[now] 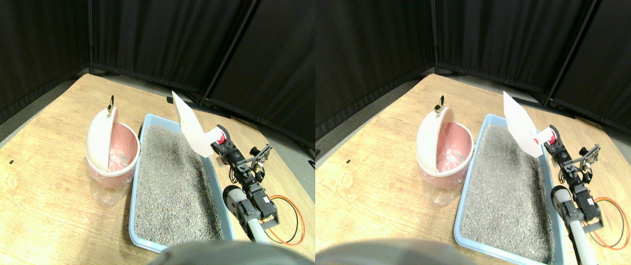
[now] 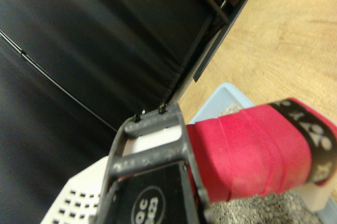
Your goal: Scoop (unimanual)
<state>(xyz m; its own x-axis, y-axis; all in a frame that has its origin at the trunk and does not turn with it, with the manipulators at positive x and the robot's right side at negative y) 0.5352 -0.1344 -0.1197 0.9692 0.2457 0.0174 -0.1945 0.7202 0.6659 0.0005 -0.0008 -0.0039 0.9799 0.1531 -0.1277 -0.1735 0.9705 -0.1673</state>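
The right gripper (image 1: 221,141) is clenched on the red-wrapped handle (image 1: 217,134) of the white scoop (image 1: 191,125), whose blade rises just ahead of it above the litter tray (image 1: 134,187).

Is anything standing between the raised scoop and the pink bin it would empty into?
Nothing visible blocks the way. The scoop is raised above the litter tray, and the bin stands just beside the tray with its white lid tipped open on the far side from the scoop.

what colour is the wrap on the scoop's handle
Red, with a black band at one end. The handle wrap shows best in the wrist view; the scoop blade itself is white.
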